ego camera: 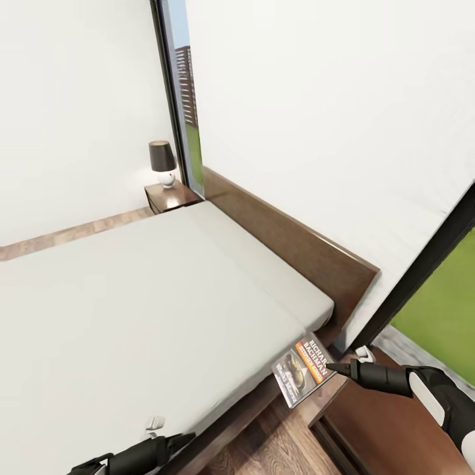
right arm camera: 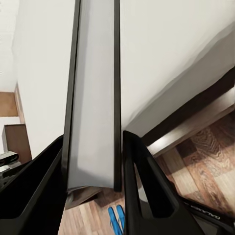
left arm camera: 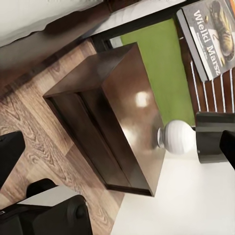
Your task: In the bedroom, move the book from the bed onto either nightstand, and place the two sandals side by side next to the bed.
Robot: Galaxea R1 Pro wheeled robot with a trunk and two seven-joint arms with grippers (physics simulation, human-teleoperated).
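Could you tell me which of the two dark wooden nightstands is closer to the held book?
The glossy reddish-brown nightstand beneath the right gripper holding the paperback; the other nightstand stands across the bed.

R hand (ego camera: 332,367) clamped on book (ego camera: 302,370), arm outstretched; L hand (ego camera: 187,438) low, fingers wide apart.

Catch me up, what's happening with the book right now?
The right tool is shut on the book, holding it off the bed above the gap beside the near nightstand. The left tool hangs low by the bed's edge. The blue sandals lie on the floor.
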